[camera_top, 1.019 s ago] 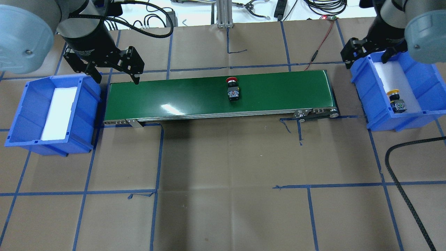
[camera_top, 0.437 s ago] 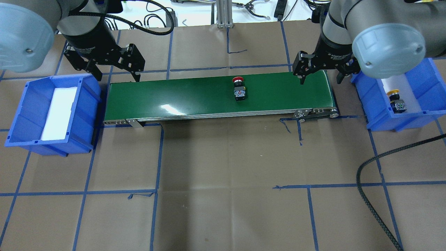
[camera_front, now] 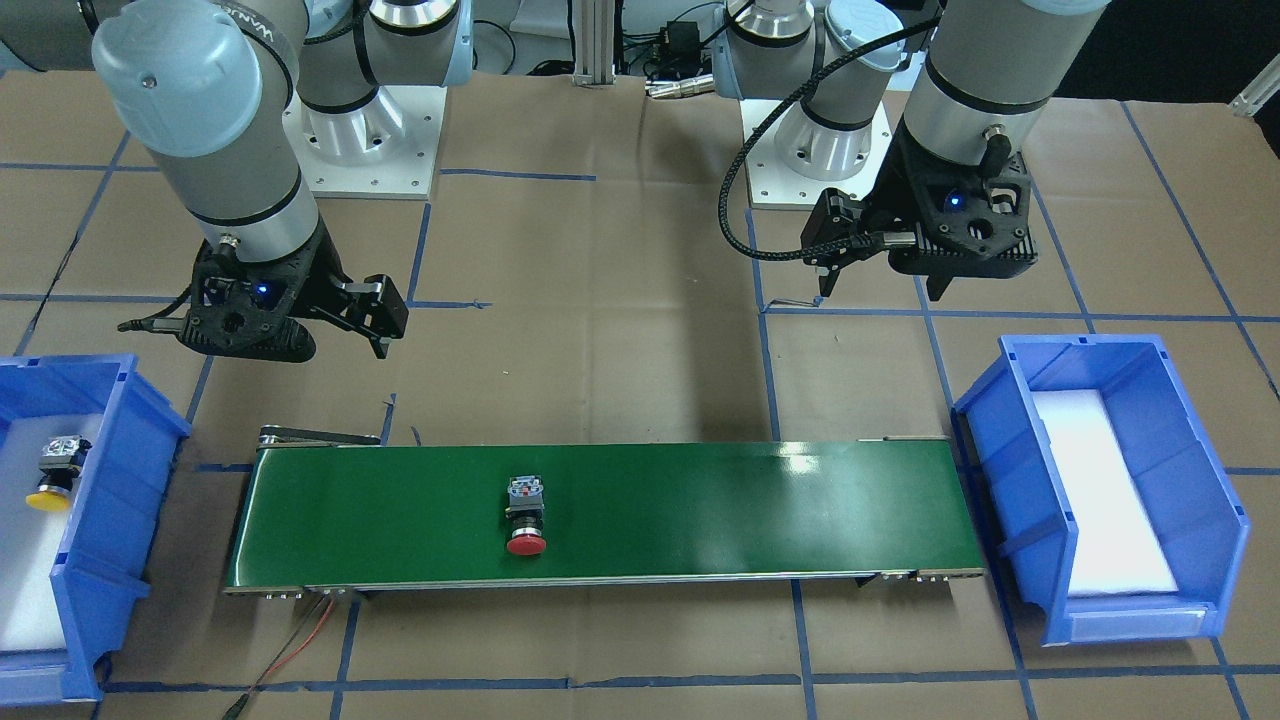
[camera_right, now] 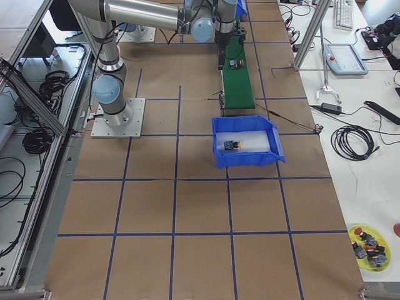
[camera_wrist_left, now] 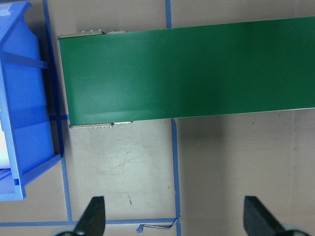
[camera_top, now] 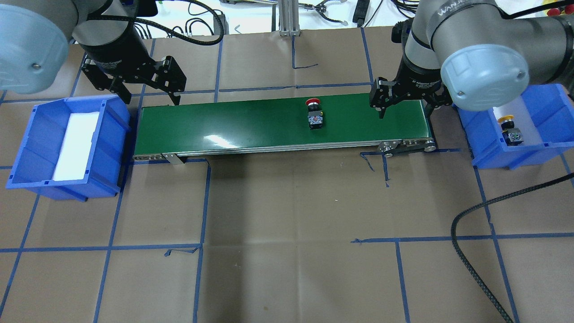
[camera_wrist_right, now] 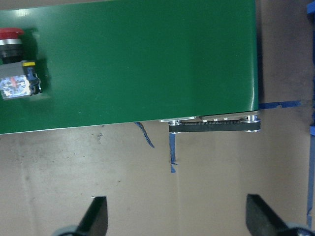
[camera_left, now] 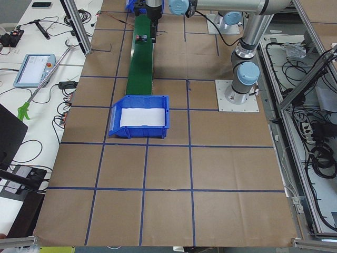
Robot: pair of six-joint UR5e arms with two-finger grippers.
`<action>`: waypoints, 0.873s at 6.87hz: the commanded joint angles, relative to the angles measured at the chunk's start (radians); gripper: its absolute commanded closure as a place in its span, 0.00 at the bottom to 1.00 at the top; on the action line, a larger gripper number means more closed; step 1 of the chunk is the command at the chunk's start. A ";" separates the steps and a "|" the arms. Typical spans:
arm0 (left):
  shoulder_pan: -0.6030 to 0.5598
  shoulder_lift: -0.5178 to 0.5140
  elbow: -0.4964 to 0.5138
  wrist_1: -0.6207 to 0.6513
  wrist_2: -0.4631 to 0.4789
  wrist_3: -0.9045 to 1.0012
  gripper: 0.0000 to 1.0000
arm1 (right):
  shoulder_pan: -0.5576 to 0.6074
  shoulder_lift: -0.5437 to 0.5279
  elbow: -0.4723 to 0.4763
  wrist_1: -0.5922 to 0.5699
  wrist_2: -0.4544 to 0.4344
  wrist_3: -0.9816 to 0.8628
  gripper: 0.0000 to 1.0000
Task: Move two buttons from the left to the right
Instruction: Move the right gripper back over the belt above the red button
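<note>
The red button (camera_top: 315, 114) lies on its side on the green conveyor belt (camera_top: 233, 123), a little right of the middle, and also shows at the left edge of the right wrist view (camera_wrist_right: 15, 64). The yellow button (camera_top: 510, 130) lies on white foam inside the blue right bin (camera_top: 471, 123). My right gripper (camera_top: 406, 110) hangs open and empty over the belt's right end, right of the red button. My left gripper (camera_top: 151, 96) hangs open and empty behind the belt's left end, beside the blue left bin (camera_top: 114, 119), which holds only white foam.
A black cable (camera_top: 475, 251) loops across the table at the front right. A red wire (camera_front: 300, 640) trails off the belt's right end. Both arm bases (camera_front: 370, 140) stand in front of the belt. A yellow dish of spare buttons (camera_right: 369, 240) sits on a side bench.
My right arm has swung from over the right bin to over the belt's right end. The red button has travelled rightward along the belt. The left gripper has barely moved.
</note>
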 commanded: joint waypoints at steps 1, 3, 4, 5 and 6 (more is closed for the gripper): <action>0.000 0.002 -0.008 0.000 -0.003 0.001 0.00 | 0.000 0.003 0.027 -0.053 0.053 -0.039 0.00; 0.000 0.002 -0.004 0.000 -0.003 0.013 0.00 | 0.000 0.019 0.029 -0.075 0.053 -0.041 0.00; 0.000 0.002 -0.005 0.000 -0.001 0.015 0.00 | 0.000 0.039 0.028 -0.077 0.058 -0.041 0.00; 0.000 0.002 -0.008 0.000 -0.004 0.018 0.00 | 0.000 0.070 0.023 -0.121 0.062 -0.040 0.00; 0.000 0.005 -0.017 -0.002 -0.014 0.019 0.00 | 0.000 0.093 0.020 -0.231 0.068 -0.041 0.00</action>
